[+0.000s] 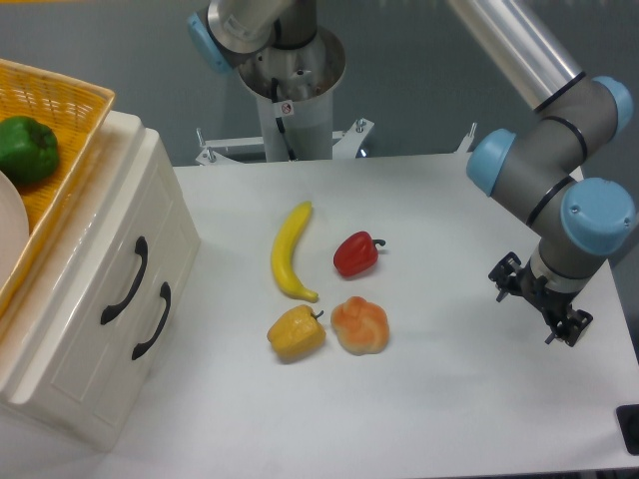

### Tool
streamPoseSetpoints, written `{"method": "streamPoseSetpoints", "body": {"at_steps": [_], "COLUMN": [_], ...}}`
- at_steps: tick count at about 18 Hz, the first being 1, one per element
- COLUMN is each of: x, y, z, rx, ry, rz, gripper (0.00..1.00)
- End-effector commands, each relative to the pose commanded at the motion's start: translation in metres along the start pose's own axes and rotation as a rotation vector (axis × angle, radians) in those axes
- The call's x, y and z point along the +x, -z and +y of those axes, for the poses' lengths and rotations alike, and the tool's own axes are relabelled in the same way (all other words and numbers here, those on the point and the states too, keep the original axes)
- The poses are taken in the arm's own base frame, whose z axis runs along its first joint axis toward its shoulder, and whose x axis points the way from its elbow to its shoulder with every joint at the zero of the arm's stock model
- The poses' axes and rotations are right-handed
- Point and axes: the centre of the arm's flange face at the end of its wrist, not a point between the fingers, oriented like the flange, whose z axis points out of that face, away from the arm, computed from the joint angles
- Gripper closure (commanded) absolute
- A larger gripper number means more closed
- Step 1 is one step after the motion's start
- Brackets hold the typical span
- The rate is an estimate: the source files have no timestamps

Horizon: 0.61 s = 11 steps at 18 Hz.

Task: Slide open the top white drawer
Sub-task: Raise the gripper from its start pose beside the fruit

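the top white drawer (105, 261) is sitting shut, far across the table (449, 399) from the gripper (539, 299), whose finger gap i cannot make out. a yellow basket (60, 110) is holding a green pepper (27, 150).

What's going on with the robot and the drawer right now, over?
Gripper far right of the table, holding nothing; open or shut unclear. Top drawer closed, handle untouched. Banana and peppers lie between, over.
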Motion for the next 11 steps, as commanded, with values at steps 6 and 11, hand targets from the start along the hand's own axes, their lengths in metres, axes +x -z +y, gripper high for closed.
{"method": "streamPoseSetpoints", "body": {"at_steps": [6,11], "x": [0.002,0.014], "y": [-0.001,-0.012], "z": [-0.004,-0.016], "rx": [0.006,0.008], "ry": [-0.006,0.017], "rz": [0.002,-0.016], "gripper": [0.0,0.0]}}
